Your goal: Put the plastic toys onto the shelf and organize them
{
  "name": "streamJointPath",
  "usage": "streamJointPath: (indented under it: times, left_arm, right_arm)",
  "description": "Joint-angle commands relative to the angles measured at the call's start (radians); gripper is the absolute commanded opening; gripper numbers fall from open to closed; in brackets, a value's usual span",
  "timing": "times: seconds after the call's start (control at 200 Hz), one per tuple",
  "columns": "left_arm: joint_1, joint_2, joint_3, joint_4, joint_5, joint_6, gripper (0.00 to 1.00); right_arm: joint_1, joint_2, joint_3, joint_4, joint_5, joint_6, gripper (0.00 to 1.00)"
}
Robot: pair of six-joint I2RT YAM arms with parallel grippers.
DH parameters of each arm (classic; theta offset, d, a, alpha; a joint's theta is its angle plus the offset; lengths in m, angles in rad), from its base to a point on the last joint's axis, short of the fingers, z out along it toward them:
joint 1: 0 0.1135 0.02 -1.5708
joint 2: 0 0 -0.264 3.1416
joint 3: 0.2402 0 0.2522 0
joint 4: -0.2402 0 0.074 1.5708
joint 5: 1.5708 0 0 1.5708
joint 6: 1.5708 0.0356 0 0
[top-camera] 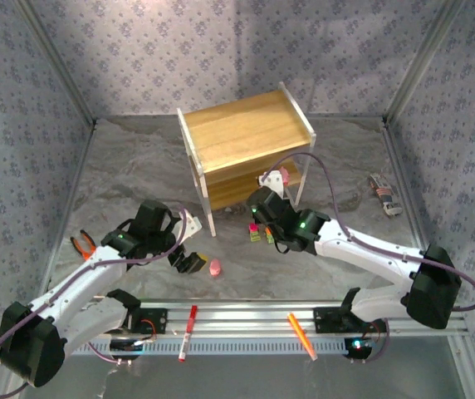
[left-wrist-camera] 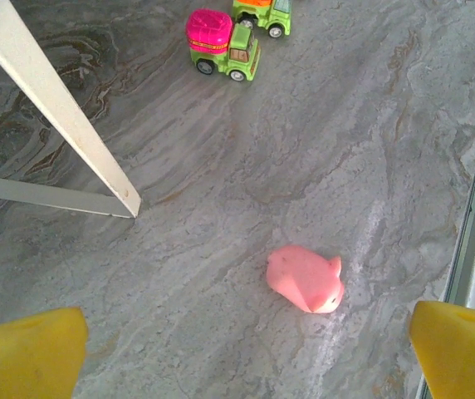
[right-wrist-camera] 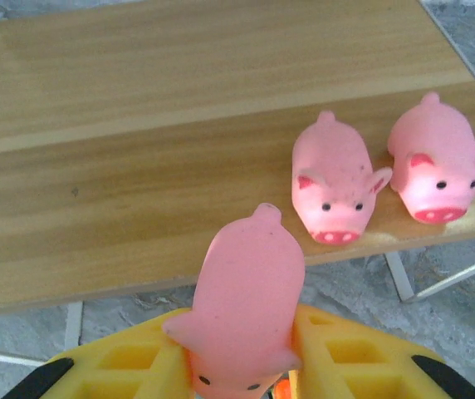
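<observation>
Snugly, right gripper [right-wrist-camera: 242, 366] pinching glossy rounded pink pig [right-wrist-camera: 246, 291], left gripper [left-wrist-camera: 246, 349] spread over marbled table [left-wrist-camera: 345, 125]

Pink pigs and lime trucks, blond wood on grey marble.
The shelf [top-camera: 246, 133] has pale honey boards with fine straight grain and a thin white frame. On its board sit a glossy pink pig [right-wrist-camera: 335, 179] and its twin [right-wrist-camera: 437, 162], both with black dot eyes and darker pink snouts. The gripped pig [right-wrist-camera: 246, 266] before the shelf is the same pink, between the yellow fingers [right-wrist-camera: 350, 357] of the right gripper [right-wrist-camera: 242, 324]. Near the shelf's leg, a lime-green truck [left-wrist-camera: 223, 46] carries a magenta top and the second truck [left-wrist-camera: 262, 10] an orange one. The table [top-camera: 138, 174] is grey, veined like marble. The walls [top-camera: 221, 50] behind the shelf are blue-grey with small repeating sprigs.
</observation>
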Motion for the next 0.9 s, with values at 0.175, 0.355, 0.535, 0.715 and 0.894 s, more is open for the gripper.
streamJointPath:
  times: [0.175,0.355,0.535,0.715,0.894]
  left_arm:
    - [-0.002,-0.017,-0.004,-0.02,-0.018,0.05,1.0]
    - [-0.003,-0.017,-0.019,-0.023,-0.035,0.076,1.0]
    - [0.0,-0.021,-0.029,-0.021,-0.038,0.08,1.0]
    - [0.005,-0.023,-0.05,0.012,-0.046,0.066,1.0]
    - [0.005,-0.022,-0.07,0.035,-0.036,0.059,1.0]
  right_arm:
    - [-0.043,0.047,0.06,0.026,-0.057,-0.059,0.33]
    - [-0.065,0.071,0.08,0.04,-0.084,-0.077,0.33]
    - [-0.083,0.096,0.104,0.043,-0.104,-0.094,0.33]
    - [-0.099,0.113,0.112,0.046,-0.114,-0.095,0.33]
    - [-0.109,0.123,0.111,0.052,-0.123,-0.096,0.33]
